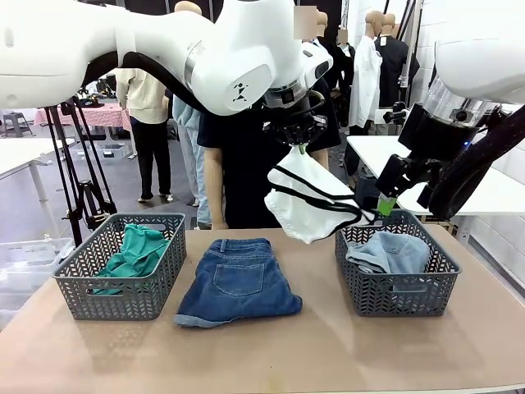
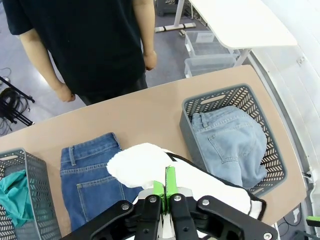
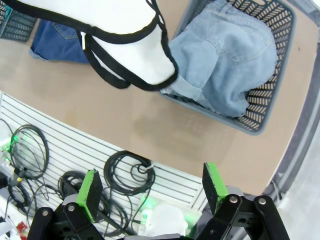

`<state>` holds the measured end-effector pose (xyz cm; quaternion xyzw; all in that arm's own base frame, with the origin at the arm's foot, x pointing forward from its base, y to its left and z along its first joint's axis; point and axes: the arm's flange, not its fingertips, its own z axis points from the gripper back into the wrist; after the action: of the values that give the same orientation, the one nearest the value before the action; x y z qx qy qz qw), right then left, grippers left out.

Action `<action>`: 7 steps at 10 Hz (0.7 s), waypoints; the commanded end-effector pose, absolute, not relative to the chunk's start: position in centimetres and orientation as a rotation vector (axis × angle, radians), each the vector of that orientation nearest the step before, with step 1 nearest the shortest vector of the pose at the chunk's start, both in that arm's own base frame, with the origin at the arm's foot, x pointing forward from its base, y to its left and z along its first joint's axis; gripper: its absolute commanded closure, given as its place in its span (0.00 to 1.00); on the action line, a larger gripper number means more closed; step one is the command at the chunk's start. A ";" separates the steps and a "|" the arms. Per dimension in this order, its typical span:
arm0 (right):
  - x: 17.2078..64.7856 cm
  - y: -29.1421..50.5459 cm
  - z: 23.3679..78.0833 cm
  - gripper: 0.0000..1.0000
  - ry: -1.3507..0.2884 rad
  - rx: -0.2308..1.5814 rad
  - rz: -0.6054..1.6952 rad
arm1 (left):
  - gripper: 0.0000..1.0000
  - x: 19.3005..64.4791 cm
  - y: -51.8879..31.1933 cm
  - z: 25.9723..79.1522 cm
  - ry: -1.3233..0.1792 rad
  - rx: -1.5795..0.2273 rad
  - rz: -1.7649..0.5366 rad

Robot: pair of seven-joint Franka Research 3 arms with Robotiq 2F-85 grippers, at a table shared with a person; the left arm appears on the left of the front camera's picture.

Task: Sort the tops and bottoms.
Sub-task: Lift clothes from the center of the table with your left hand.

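— While you hang over the table (image 1: 328,353), what have you got?
— My left pincer (image 1: 297,148) is clamped on the white top (image 1: 310,201), lifted beside the right basket (image 1: 394,297); my right pincer (image 3: 152,185) gapes wide, empty. Green top (image 1: 135,250): left basket (image 1: 115,297). Faded jeans (image 1: 390,250): right basket.

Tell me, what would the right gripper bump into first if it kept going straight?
Most likely the bare brown tabletop, just beside the grey mesh basket of faded light-blue denim. The open right gripper points there, though depth is hard to judge.
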<state>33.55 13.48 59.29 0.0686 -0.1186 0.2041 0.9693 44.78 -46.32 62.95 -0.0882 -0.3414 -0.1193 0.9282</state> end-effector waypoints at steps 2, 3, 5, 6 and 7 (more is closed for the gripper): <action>33.6 13.4 59.3 0.00 -0.237 0.129 0.414 | 1.00 44.5 -45.7 63.1 -0.700 -0.193 -0.258; 33.6 13.4 59.3 0.00 -0.237 0.129 0.414 | 1.00 44.5 -45.7 63.1 -0.700 -0.193 -0.258; 33.6 13.4 59.3 0.00 -0.237 0.129 0.414 | 1.00 44.5 -45.7 63.1 -0.700 -0.193 -0.258; 33.6 13.4 59.3 0.00 -0.237 0.129 0.414 | 1.00 44.5 -45.7 63.1 -0.700 -0.193 -0.258; 33.6 13.4 59.3 0.00 -0.237 0.129 0.414 | 1.00 44.5 -45.7 63.1 -0.700 -0.193 -0.258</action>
<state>33.55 13.48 59.29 0.0686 -0.1186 0.2041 0.9693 44.78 -46.32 62.96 -0.0882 -0.3413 -0.1194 0.9282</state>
